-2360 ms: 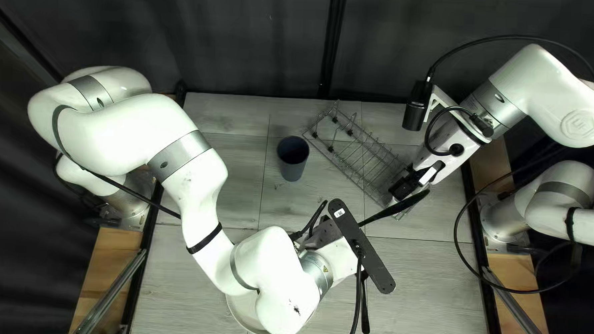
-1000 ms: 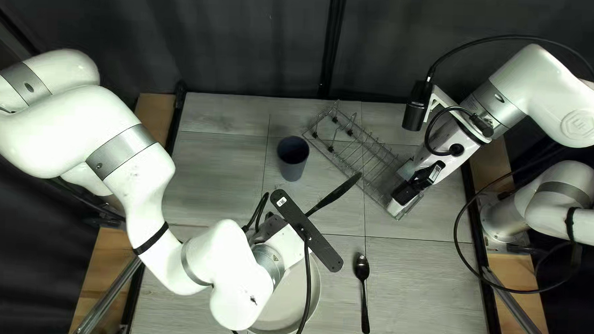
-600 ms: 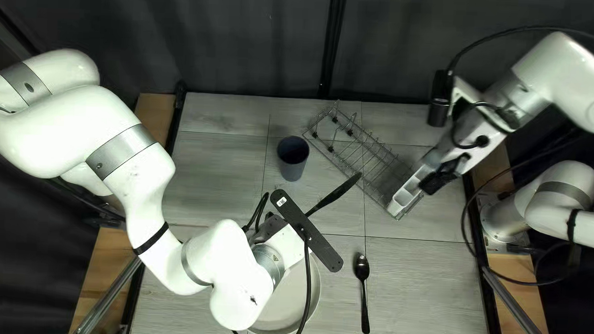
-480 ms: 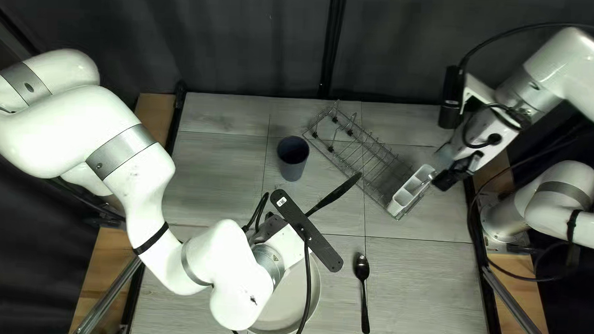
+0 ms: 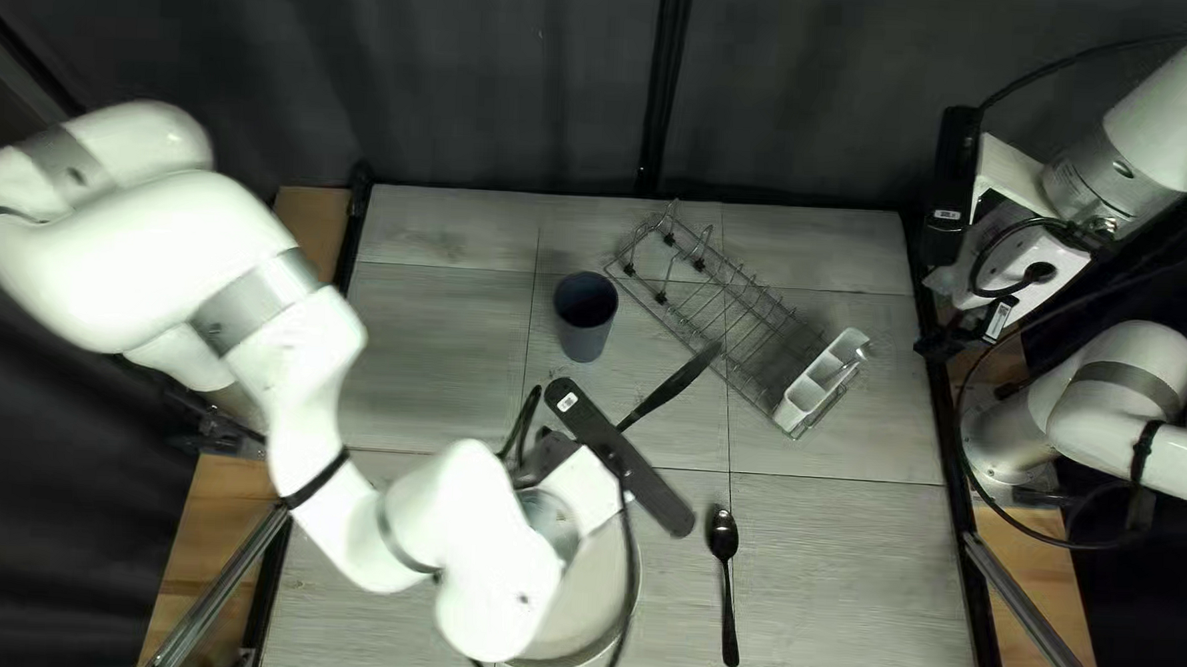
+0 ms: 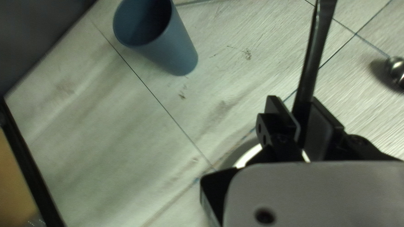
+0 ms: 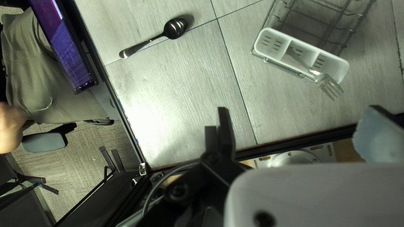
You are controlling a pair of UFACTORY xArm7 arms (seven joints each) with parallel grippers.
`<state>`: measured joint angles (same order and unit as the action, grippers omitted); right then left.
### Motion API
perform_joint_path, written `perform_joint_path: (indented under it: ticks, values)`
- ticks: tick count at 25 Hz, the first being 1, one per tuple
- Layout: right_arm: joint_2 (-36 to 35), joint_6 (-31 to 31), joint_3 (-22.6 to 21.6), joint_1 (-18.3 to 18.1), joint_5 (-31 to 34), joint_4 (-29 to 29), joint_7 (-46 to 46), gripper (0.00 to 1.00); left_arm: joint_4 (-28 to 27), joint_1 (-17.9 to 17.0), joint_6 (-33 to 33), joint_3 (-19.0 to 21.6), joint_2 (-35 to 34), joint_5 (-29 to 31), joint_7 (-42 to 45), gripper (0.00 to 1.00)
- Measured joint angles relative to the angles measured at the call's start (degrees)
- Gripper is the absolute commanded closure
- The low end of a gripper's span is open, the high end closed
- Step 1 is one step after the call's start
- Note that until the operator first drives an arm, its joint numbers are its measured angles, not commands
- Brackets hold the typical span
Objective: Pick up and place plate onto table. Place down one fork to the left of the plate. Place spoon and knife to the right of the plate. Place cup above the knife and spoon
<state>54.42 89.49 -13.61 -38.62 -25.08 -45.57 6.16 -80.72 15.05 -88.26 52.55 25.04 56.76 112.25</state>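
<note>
Left gripper (image 5: 584, 489): jaws narrow, pinching the knife (image 5: 671, 386); blade slants up toward far right, pointing at the rack. Right gripper (image 5: 967, 334): jaws wide, nothing between them, by the table's right edge. Below the left arm, plate (image 5: 595, 601) on the near part of the table, partly hidden by that arm. Right of plate, apart from it, spoon (image 5: 729, 593) lying flat, bowl far, handle near. Beyond the plate, cup (image 5: 585, 316) upright, left of the wire rack (image 5: 741, 327). White caddy (image 5: 818, 384) at the rack's near right end; fork (image 7: 323, 80) in it, tines out over the rim. Past the table's near edge: a screen (image 7: 67, 46), a person's hand (image 7: 10, 126), blurred, and drab cloth over the legs (image 7: 40, 84).
</note>
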Motion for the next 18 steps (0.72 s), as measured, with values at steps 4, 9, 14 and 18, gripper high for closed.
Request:
perform_joint_path:
  ticks: [4, 9, 14, 18]
  values:
    - [0.00, 0.00, 0.00, 0.00, 0.00, 0.00, 0.00, 0.00, -6.43, -4.88, -2.50, -2.84, 5.37, 1.19, 7.15, 1.00]
    - [0.00, 0.00, 0.00, 0.00, 0.00, 0.00, 0.00, 0.00, -7.19, -5.38, -2.79, -3.10, 5.97, 1.22, 7.83, 1.00]
    - [0.00, 0.00, 0.00, 0.00, 0.00, 0.00, 0.00, 0.00, -15.47, -11.27, -5.62, -5.80, 12.96, 1.75, 15.11, 1.00]
    - [0.00, 0.00, 0.00, 0.00, 0.00, 0.00, 0.00, 0.00, -19.74, -14.33, -6.25, -7.39, 16.02, 1.49, 25.11, 1.00]
